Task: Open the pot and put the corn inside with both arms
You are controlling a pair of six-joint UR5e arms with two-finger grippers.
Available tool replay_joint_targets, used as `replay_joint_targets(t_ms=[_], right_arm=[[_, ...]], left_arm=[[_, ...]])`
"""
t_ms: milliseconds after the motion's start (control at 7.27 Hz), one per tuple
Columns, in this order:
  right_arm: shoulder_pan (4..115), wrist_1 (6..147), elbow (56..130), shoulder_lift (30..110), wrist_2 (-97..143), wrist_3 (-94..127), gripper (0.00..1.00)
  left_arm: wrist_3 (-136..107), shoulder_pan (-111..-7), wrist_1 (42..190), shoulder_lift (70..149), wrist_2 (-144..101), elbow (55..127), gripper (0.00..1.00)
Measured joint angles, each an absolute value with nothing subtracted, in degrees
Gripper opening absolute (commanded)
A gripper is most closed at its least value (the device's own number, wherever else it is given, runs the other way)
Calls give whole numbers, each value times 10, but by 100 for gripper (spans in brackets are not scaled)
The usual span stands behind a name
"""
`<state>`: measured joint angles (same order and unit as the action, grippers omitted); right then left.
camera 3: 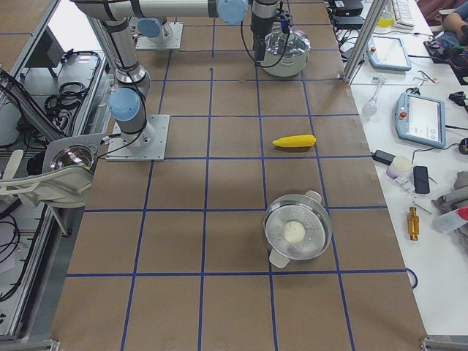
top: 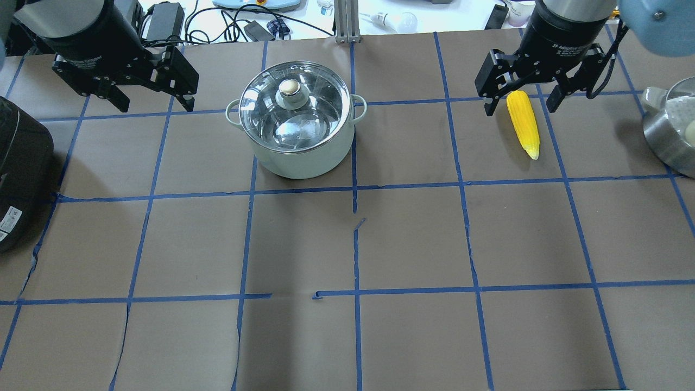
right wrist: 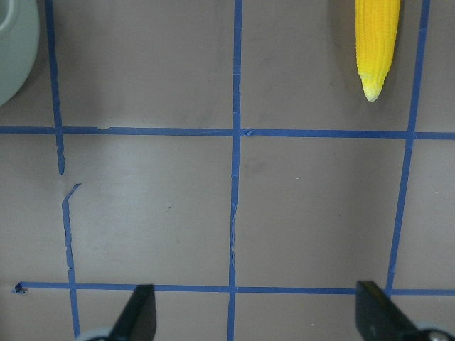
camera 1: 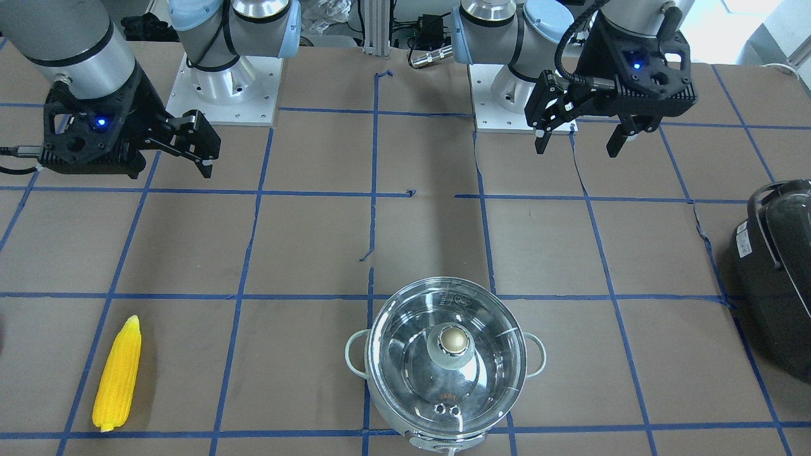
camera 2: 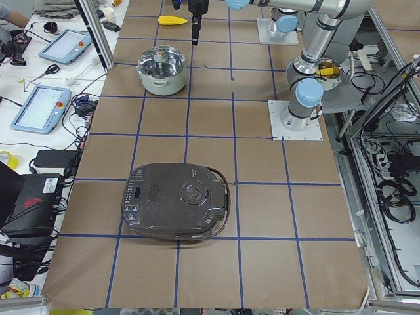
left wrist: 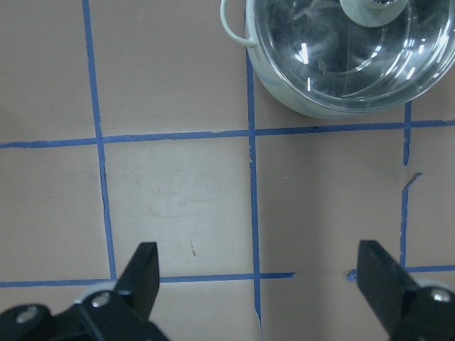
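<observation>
The pot stands at the far middle of the table with its glass lid on, and it also shows in the front view. The corn lies flat on the table to the pot's right; in the front view it lies at the lower left. My left gripper hangs open and empty above the table, left of the pot; its wrist view shows the pot ahead. My right gripper hangs open and empty high over the table, short of the corn; its wrist view shows the corn ahead.
A black rounded appliance sits at the table's left edge. A steel steamer bowl with a white ball inside sits at the right edge. Blue tape lines grid the brown table. Cables and tablets lie beyond the far edge.
</observation>
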<state>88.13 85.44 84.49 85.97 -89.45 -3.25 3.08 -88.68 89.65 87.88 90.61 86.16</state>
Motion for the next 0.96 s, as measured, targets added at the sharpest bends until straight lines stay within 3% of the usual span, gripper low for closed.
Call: replay_joint_targets(t_ms=[550, 962], right_arm=[[880, 854, 845, 860, -898, -33, 100], [873, 860, 847, 858, -895, -32, 100]], left_arm=[[21, -887, 895, 884, 906, 856, 98], [-62, -923, 871, 978, 900, 764, 98]])
